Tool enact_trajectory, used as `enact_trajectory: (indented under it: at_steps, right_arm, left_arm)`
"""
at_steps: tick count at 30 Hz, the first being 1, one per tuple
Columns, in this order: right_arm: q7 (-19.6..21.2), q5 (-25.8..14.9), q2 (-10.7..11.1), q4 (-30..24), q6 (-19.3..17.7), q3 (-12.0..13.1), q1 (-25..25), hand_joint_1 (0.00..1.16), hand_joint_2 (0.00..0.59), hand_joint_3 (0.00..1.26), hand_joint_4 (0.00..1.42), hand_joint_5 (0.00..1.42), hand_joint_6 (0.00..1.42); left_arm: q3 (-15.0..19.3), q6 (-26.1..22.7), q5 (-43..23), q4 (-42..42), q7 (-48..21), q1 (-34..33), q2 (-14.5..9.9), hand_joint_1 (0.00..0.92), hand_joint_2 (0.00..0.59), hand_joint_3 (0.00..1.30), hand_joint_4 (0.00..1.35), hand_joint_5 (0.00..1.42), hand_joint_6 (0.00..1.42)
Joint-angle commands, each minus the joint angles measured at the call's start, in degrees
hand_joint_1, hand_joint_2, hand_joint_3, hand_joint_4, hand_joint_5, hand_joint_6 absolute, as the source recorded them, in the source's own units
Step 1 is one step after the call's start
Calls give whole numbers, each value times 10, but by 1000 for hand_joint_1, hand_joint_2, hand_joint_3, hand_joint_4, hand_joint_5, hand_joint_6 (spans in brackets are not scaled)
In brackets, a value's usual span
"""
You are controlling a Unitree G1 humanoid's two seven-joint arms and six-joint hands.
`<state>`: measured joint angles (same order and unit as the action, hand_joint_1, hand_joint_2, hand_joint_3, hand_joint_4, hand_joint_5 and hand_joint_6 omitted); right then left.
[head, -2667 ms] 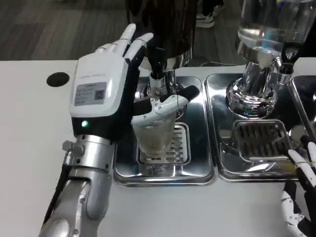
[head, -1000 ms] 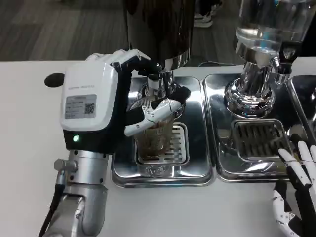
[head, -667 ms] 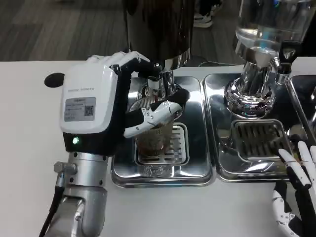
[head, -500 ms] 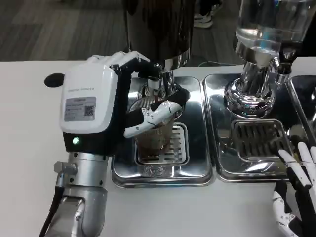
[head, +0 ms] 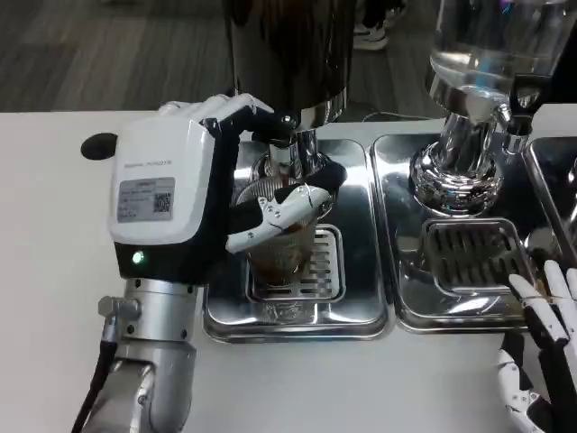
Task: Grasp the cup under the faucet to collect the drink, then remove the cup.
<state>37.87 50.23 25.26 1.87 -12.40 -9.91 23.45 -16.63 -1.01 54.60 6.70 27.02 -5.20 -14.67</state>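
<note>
My left robot hand (head: 180, 194) works the faucet handle above the clear plastic cup (head: 281, 248), thumb (head: 275, 212) crossing in front of the cup and the other fingers (head: 236, 110) curled over the handle. The cup stands upright on the slotted grate of the left stainless-steel drip tray (head: 361, 311), directly under the black-handled chrome faucet (head: 287, 149) of the dark cylindrical drink dispenser (head: 288, 50); brown liquid fills its lower part. Whether liquid is running from the faucet cannot be told.

At 3 o'clock from the cup, a second stainless-steel drip tray (head: 397, 225) carries the chrome base of a clear glass dispenser (head: 478, 45), whose own small tap (head: 514, 131) sits at its right. The two trays lie side by side, edges just beside each other, on the white table (head: 54, 271).

My right robot hand (head: 541, 361) rests at the 4 o'clock corner of the view, holding nothing, its white-and-black fingers spread apart over the near rim of the second tray.

A round black hole (head: 99, 144) marks the table at 10 o'clock from my left robot hand.
</note>
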Motion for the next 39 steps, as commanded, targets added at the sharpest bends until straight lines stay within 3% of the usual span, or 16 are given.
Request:
enact_trajectory:
  at_steps: [1, 5, 10, 14, 17, 27, 35, 39]
  right_arm:
    - [-2, 0, 0, 0, 0, 0, 1, 159, 586, 185, 1, 0, 131]
    - [-3, -1, 0, -1, 0, 1, 2, 159, 586, 185, 1, 0, 131]
    - [-2, -1, -1, -4, -1, 1, 2, 159, 586, 185, 1, 0, 131]
    - [-4, -2, -1, -4, -1, 0, 0, 160, 585, 185, 1, 0, 131]
    - [-5, -2, -1, -1, -1, 0, -1, 163, 583, 184, 0, 0, 131]
    - [-6, -2, -3, 6, -1, -4, -8, 174, 580, 184, 0, 0, 131]
    - [-8, -5, -1, 9, -2, -3, -9, 180, 577, 179, 0, 0, 131]
    - [-11, -4, 0, 5, -1, -3, -11, 191, 552, 166, 0, 0, 120]
  left_arm:
    - [5, -2, 3, -1, 6, 11, -1, 0, 106, 613, 484, 569, 483]
    - [8, -3, 6, 6, 10, 11, -1, 0, 97, 484, 335, 462, 407]
    - [11, -2, 4, 7, 12, 11, -1, 0, 96, 471, 289, 435, 386]
    - [17, 4, 0, 6, 26, 15, 0, 0, 92, 329, 83, 320, 305]
    - [24, 8, -6, 4, 39, 17, 0, 0, 89, 263, 4, 252, 243]
    - [47, 14, -8, 21, 41, 37, -8, 0, 81, 218, 0, 199, 199]
    - [51, 49, 5, 57, 79, 170, -22, 0, 63, 228, 0, 162, 176]
    - [73, 72, -12, 78, 82, 240, -37, 0, 78, 244, 0, 154, 149]
